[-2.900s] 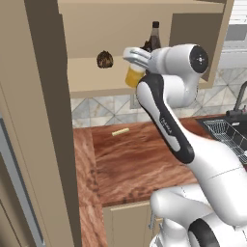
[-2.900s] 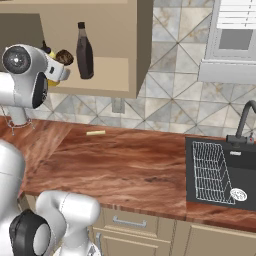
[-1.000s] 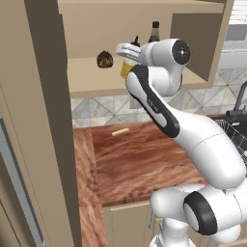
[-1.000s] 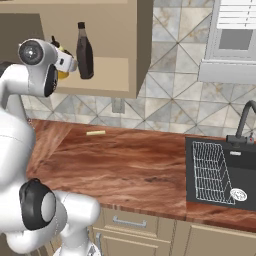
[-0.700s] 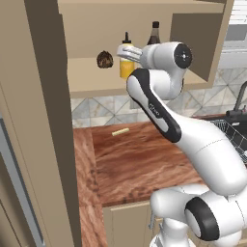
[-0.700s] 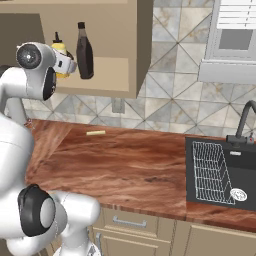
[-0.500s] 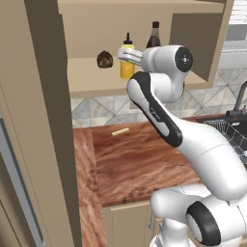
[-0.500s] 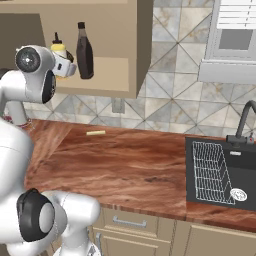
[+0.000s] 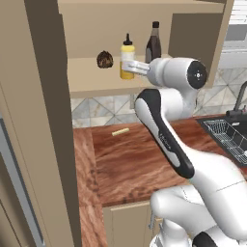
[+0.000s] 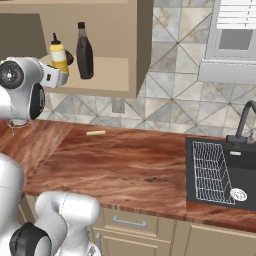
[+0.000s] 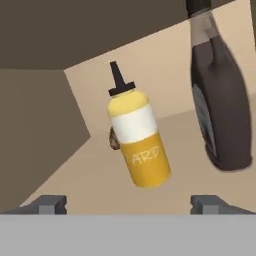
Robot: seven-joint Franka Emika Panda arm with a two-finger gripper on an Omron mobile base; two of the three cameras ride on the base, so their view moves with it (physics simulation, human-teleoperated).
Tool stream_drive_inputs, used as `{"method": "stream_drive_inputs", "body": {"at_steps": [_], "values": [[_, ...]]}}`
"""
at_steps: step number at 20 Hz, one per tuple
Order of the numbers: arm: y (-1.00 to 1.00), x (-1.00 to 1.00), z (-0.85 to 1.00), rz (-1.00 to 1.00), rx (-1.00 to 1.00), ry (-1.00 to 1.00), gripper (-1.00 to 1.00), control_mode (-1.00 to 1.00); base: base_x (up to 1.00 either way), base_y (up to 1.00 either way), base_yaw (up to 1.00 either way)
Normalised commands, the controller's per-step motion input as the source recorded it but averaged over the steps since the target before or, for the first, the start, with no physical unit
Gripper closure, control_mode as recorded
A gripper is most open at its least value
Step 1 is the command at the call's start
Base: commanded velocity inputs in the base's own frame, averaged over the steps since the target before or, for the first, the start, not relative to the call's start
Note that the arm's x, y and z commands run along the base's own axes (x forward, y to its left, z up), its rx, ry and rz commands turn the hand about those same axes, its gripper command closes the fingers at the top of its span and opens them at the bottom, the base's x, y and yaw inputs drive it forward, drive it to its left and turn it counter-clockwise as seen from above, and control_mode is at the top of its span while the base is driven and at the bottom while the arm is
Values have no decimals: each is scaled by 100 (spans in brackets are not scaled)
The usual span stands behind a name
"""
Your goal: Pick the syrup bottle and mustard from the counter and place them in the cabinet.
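The mustard [image 11: 137, 147] stands upright on the cabinet [image 9: 91, 79] shelf, beside the syrup bottle [image 11: 220, 100], straight ahead of the gripper [image 11: 129, 204]. Its fingers [image 11: 49, 204] are spread wide, gripping nothing, so pulling straight back looks clear.

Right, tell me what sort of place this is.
A rendered home kitchen, it seems: a wood-grain counter under a tiled backsplash, a black sink with a faucet, and a tan wall cabinet holding the mustard and syrup bottle.
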Motion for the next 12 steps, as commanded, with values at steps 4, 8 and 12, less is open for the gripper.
{"method": "stream_drive_inputs", "body": {"at_steps": [4, 8, 12], "values": [[-6, -67, -8, 2, -12, 0, -100, -100, 0, 0, 0], [-15, -44, -16, 3, -19, 1, -100, -100, 0, 0, 0], [-20, -37, -41, 2, -21, 9, -100, -100, 0, 0, 0]]}}
